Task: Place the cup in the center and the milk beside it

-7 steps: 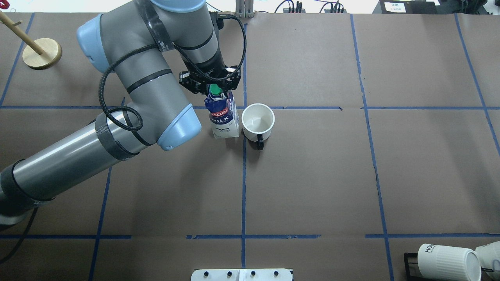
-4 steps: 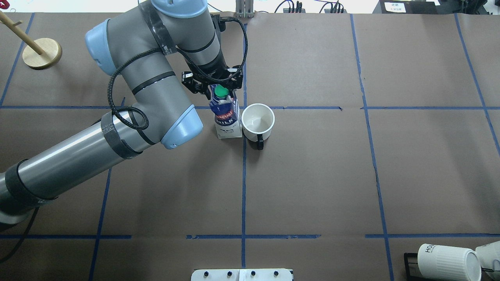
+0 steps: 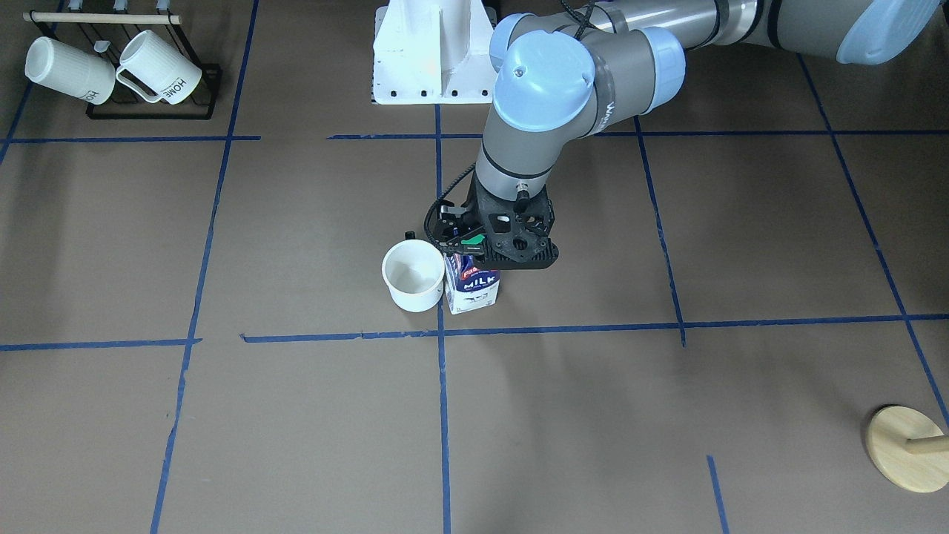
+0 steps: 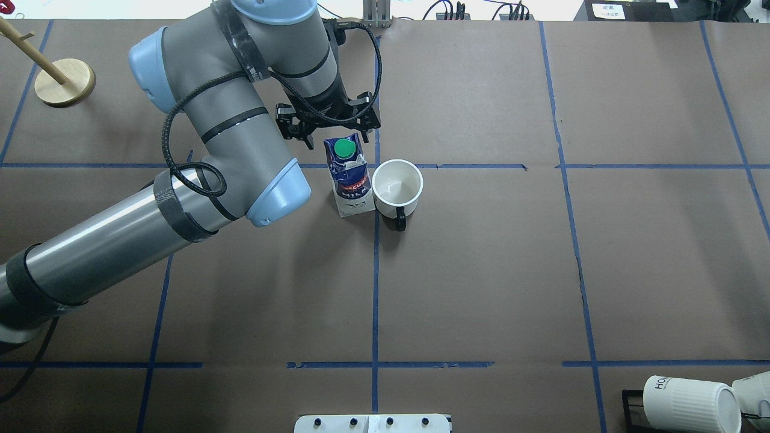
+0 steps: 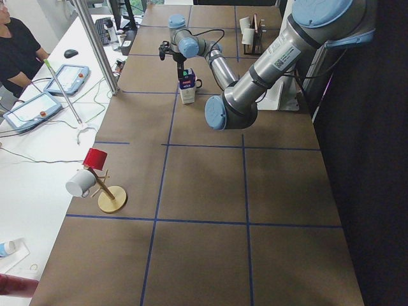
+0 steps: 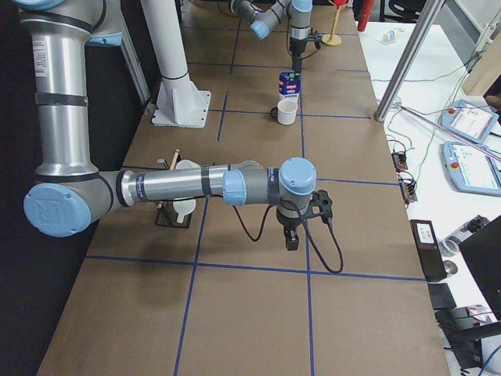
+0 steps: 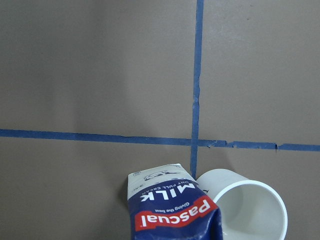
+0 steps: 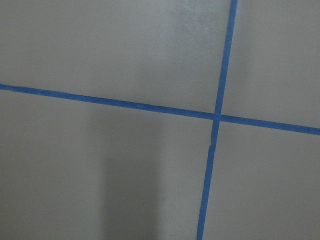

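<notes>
Just above mid-frame in the overhead view, the left gripper [image 4: 332, 129] is now spread wide and clear of the milk [image 4: 351, 180], a little toward the top edge from it. A second ago it pinched the carton's top. The green cap [image 4: 343, 148] is now fully uncovered. The milk stands upright just left of the cup [image 4: 397, 187], which has not moved from just lower right of the center [image 4: 376, 166] tape crossing. The right gripper [image 6: 291, 237] shows only in the right side view, so its opening cannot be told.
</notes>
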### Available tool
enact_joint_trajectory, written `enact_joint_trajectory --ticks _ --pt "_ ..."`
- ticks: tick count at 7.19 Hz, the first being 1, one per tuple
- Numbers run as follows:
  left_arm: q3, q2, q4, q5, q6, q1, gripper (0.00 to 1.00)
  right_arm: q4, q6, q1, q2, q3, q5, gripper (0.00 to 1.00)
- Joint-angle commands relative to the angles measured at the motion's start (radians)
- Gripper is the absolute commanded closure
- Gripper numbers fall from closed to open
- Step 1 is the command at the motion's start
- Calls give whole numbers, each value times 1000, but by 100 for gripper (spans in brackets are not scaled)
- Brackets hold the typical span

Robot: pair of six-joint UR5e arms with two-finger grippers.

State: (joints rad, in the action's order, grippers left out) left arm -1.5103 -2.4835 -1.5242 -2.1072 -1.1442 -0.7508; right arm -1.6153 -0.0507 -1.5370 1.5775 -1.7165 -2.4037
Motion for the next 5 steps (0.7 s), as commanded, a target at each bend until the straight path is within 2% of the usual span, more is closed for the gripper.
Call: enact_joint_trajectory --ticks 1,2,4,5 --pt "-69 2 59 -40 1 -47 0 0 0 0 -1 0 0 0" --pt "-156 12 158 -54 18 -76 0 2 0 0 -2 0 0 0" --pt "-365 183 254 -53 181 -123 0 0 -4 0 -2 3 0 0" --pt "-431 278 256 -56 274 -165 0 0 -6 0 4 8 0 0"
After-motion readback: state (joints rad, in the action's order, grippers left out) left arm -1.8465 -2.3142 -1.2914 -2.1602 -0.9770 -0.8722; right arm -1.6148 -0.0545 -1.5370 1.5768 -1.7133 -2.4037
